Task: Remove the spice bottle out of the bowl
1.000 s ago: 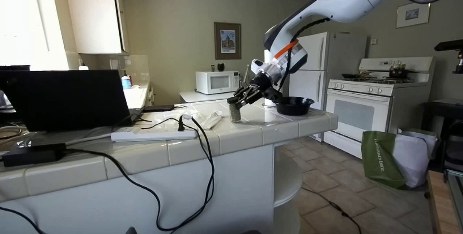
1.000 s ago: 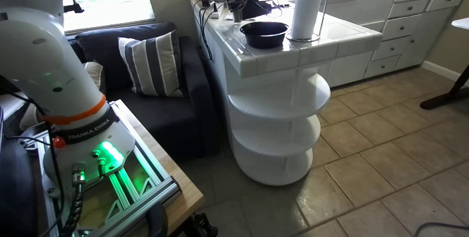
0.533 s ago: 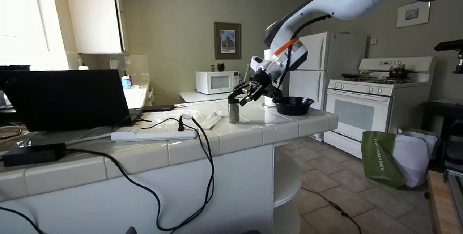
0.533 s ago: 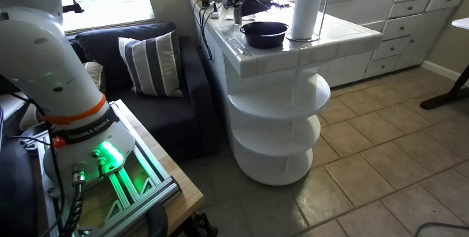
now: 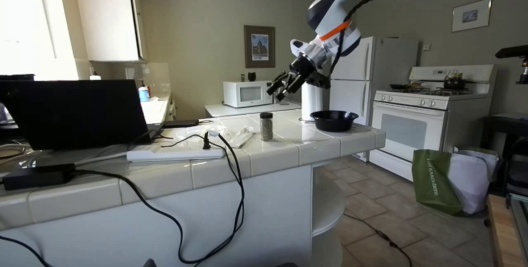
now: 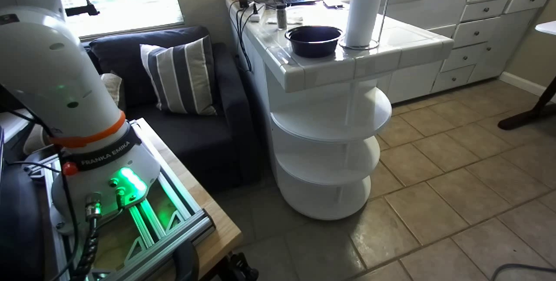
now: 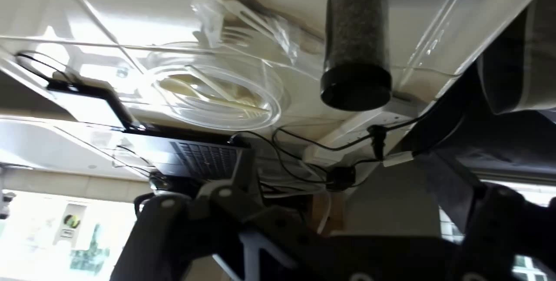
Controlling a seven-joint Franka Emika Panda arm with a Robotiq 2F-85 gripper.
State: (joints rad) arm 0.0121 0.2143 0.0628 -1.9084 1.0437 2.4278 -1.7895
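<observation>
Wrist view: your gripper (image 7: 341, 166) has its fingers (image 7: 248, 174) spread well apart, unclenched, with the spice bottle (image 7: 358, 33) ahead of them and touching neither. Both exterior views show you that bottle upright on the tiled counter (image 5: 319, 151), dark cap (image 5: 266, 115) on top, outside the bowl (image 5: 335, 122) and apart from it. Seen in an exterior view, your fingertips (image 5: 273, 88) sit higher than the cap; whether directly over it, you cannot tell. Bowl rests near the counter corner, just beside the white paper-towel roll (image 6: 367, 7). Near the bottle you have wrapped plastic cutlery (image 5: 243, 136) and a white power strip (image 5: 175, 153); farther along the counter stands a black laptop (image 5: 74, 114).
</observation>
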